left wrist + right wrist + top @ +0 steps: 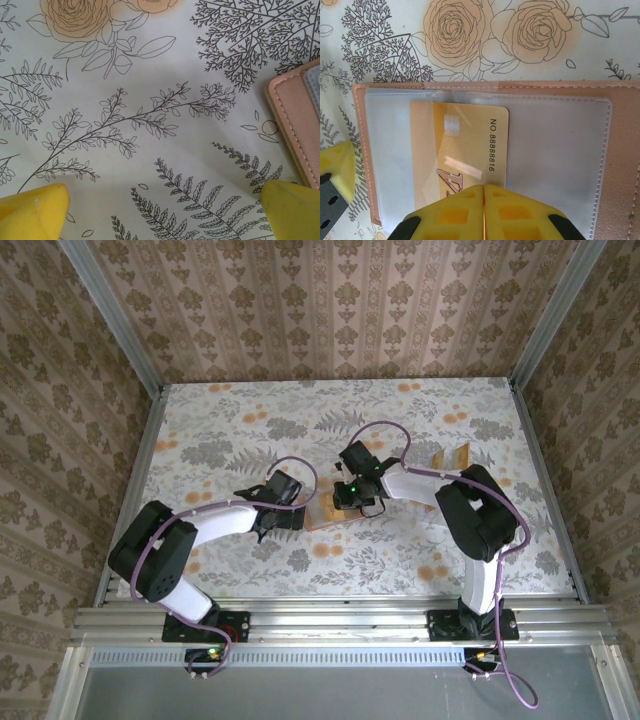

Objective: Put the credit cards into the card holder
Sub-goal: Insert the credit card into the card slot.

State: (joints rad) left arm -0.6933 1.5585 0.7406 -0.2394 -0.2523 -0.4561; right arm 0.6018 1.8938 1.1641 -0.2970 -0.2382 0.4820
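The card holder (624, 150) lies open on the table, pinkish-brown leather with a clear sleeve inside. One gold credit card (465, 142) lies flat on that sleeve, and its left strip looks paler, as if under the film. My right gripper (484, 187) is shut, its yellow fingertips pressed together at the card's near edge and not clamped on it. My left gripper (160, 215) is open over the bare cloth, with the card holder's edge (292, 115) just inside its right finger (290, 207). From above, both grippers (290, 515) (350, 502) meet at the card holder (322, 516).
More tan credit cards (448, 456) stand upright to the back right of the right arm. A flower-patterned cloth (250, 430) covers the table, and patterned walls close it in at the sides and back. A finger of the left gripper (336, 167) sits by the holder's left edge.
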